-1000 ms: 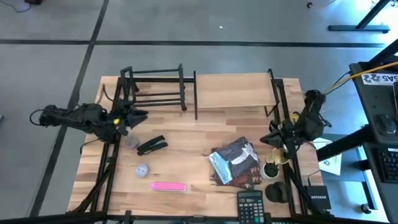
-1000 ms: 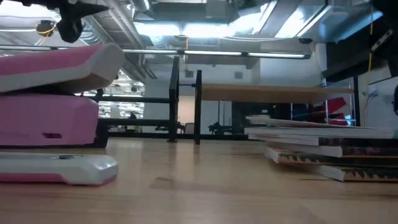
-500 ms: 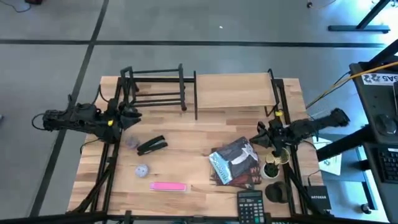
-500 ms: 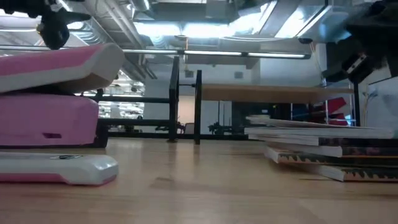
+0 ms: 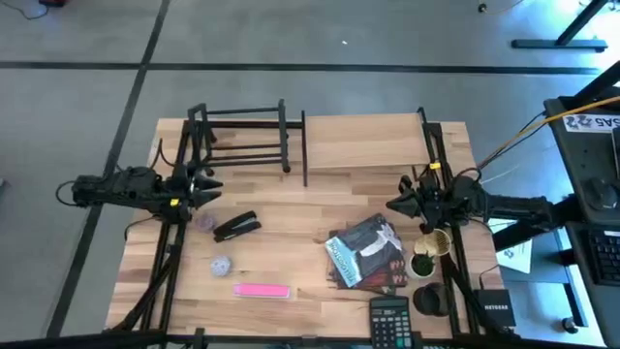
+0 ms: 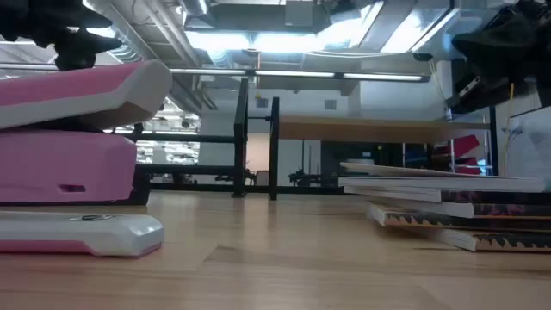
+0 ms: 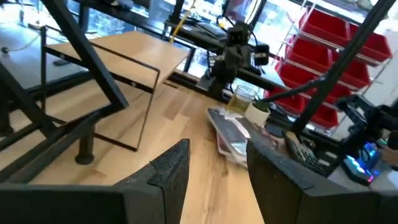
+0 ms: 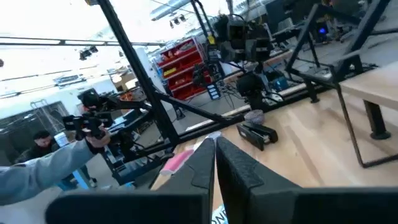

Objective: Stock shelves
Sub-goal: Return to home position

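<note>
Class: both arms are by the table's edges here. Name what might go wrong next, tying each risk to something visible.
The right gripper sits beside the unevenly stacked books; a low sweep might knock the top one off. The right arm is close to a small pot at the edge of the table and might tip it. The open left gripper is near a post of the black rack; a careless turn might clip it.

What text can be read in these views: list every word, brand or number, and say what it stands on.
"NETGEAR": on the small black box beside the black calculator.
"SAS": on the white label at the high view's right edge; the rest is unreadable.
Lettering on the blue-edged top magazine: too blurred to read.
Calculator keys: too small to read.
</note>
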`<state>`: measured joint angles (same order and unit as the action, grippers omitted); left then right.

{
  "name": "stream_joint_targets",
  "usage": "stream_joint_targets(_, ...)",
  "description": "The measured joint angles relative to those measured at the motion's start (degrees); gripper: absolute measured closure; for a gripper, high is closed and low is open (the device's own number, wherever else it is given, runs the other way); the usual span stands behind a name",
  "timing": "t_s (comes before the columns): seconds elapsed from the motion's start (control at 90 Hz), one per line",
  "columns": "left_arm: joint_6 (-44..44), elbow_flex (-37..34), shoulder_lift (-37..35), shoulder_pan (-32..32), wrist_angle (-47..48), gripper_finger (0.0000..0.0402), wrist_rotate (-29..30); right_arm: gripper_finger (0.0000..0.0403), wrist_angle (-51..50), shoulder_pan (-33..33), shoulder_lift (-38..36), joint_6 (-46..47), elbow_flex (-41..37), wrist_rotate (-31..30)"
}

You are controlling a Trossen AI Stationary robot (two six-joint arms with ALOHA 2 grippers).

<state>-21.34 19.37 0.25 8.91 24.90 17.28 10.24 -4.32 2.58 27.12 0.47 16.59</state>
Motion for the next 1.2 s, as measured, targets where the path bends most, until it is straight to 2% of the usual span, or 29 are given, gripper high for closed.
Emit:
stream_joint_targets(0.267, 3.48, -10.88, 0.02, 0.0, -17.57, 0.0261, -3.76, 0.0403, 0.34, 0.13, 0.02, 1.04, 0.0, 0.62)
stream_joint_targets(0.5, 1.17, -16.29, 0.01, 0.0, -22.17, 0.0261, -5.11, 0.0403, 0.46, 0.15, 0.01, 0.87, 0.0, 1.13)
stream_joint_targets(0.611, 2.35, -18.76, 0.0, 0.0, -27.77, 0.0261, -4.93, 0.0403, 0.45, 0.15, 0.02, -0.89, 0.0, 1.49)
stream_joint_targets(0.856, 3.37, -18.82, 0.0, 0.0, -28.69, 0.0261, -5.29, 0.0403, 0.4, 0.15, 0.01, -3.61, 0.0, 1.98)
stream_joint_targets(1.2, 4.0, -18.82, 0.07, 0.0, -27.49, 0.0261, -4.24, 0.0403, -5.43, 0.15, 0.05, -8.16, 0.0, -9.99)
